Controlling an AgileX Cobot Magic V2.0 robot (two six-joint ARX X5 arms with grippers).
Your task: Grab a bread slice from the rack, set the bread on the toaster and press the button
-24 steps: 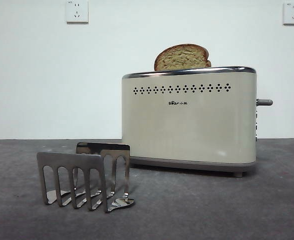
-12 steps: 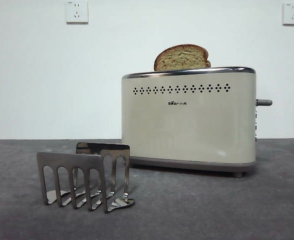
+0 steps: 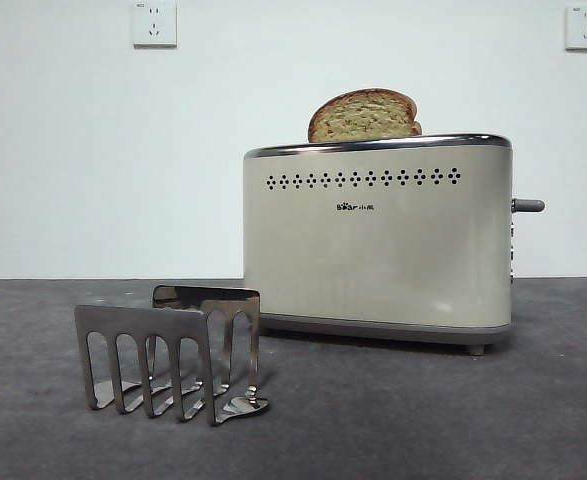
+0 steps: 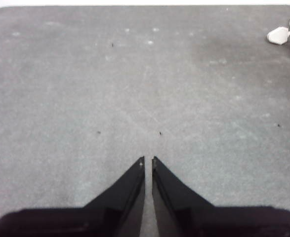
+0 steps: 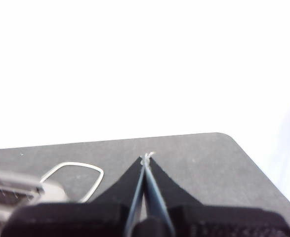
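Observation:
The slice of bread [image 3: 363, 115] stands in the slot of the cream toaster [image 3: 378, 250], its domed top sticking out above the chrome rim. The button [image 3: 528, 205] juts from the toaster's right end, high up. The steel rack [image 3: 168, 350] stands in front of the toaster to the left and holds no bread. Neither gripper shows in the front view. My left gripper [image 4: 148, 160] is shut and empty over bare grey table. My right gripper [image 5: 147, 157] is shut and empty high above the table.
A white plug [image 4: 280, 34] lies on the table in the left wrist view. A white cable loop [image 5: 75, 173] and a blurred grey object [image 5: 11, 192] lie beside my right gripper. The table's rounded corner [image 5: 224, 136] is well beyond and below it. Two wall sockets [image 3: 154, 23] are on the back wall.

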